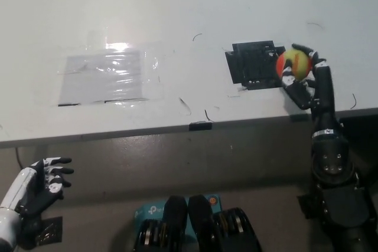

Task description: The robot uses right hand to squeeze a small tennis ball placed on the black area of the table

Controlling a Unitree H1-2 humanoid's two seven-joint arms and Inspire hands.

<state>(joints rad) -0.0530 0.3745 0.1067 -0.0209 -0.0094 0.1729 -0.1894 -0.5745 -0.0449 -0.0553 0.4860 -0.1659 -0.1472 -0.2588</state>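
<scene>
The black right hand point(306, 78) sits at the right of the frame with its fingers curled around the small tennis ball point(295, 63), a yellow ball with an orange-red patch, holding it just at the right edge of the black area point(254, 63) on the white table point(177, 4). The ball is lifted well off the surface. The grasp looks made, so the task seems well along: the squeeze itself is either under way or about to come. The table's front edge runs just below the hand, with the forearm rising from beneath it, so there is little room toward the bottom of the frame; open table lies above and to the left. A taped clear plastic sheet point(106, 75) lies well apart at the left. The white left hand point(41, 178) rests at lower left below the table edge, fingers spread and empty
</scene>
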